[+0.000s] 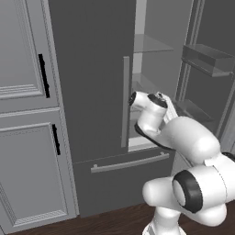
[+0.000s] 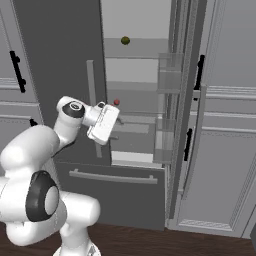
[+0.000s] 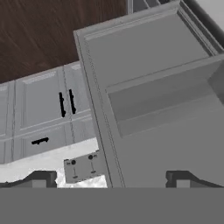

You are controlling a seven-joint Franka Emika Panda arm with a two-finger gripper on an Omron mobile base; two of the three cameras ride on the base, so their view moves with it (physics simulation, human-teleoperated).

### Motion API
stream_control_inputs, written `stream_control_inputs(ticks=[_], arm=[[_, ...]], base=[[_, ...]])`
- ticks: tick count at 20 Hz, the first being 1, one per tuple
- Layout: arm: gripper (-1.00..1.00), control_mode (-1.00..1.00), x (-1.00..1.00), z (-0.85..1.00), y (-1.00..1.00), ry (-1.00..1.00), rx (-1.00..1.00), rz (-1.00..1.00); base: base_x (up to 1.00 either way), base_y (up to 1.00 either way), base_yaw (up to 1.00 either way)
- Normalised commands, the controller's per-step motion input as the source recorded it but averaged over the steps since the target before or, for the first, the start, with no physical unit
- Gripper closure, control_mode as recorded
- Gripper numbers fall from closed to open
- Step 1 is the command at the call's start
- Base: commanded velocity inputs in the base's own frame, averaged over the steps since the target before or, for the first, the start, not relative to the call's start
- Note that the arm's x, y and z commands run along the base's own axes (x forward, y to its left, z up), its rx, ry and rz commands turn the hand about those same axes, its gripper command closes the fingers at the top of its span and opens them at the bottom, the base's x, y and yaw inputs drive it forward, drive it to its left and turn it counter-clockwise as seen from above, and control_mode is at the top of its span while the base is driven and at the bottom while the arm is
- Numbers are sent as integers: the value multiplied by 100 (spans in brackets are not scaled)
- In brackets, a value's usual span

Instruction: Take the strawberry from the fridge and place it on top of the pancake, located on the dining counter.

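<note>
- left base view: my arm reaches into the open fridge [image 1: 96,69].
- right base view: the strawberry [image 2: 116,102] sits on a shelf just beyond my hand; tiny, soft, light, so pinch its sides gently.
- hand view: my gripper [image 3: 109,177] is spread wide, holding nothing.

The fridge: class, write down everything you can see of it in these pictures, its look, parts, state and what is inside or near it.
The fridge is tall and dark grey, with long grey bar handles and a drawer front below. Its right door stands open, showing clear door bins; the left door is shut. The interior is pale grey with glass shelves. A tiny red strawberry sits on a middle shelf and a small olive-green fruit on a higher one. Light grey cabinets flank it. The robot's hand is at the opening, jaws open, holding nothing.
</note>
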Motion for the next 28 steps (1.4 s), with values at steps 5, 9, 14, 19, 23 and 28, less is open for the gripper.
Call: stream_control_inputs(ticks=[5, 9, 14, 19, 23, 28], arm=[[-100, -100, 5, -43, 75, -17, 54, -21], [-100, -100, 0, -1, 54, -53, 52, -47], [-100, -100, 9, 9, 56, -60, 38, -48], [-100, -100, 20, 45, 49, -68, 37, -45], [-100, -100, 0, 27, 18, -72, 57, -36], [-100, -100, 0, 25, 0, -45, 69, -15]], base=[[0, 0, 0], [0, 0, 0], [0, 0, 0], [0, 0, 0], [0, 0, 0], [0, 0, 0]])
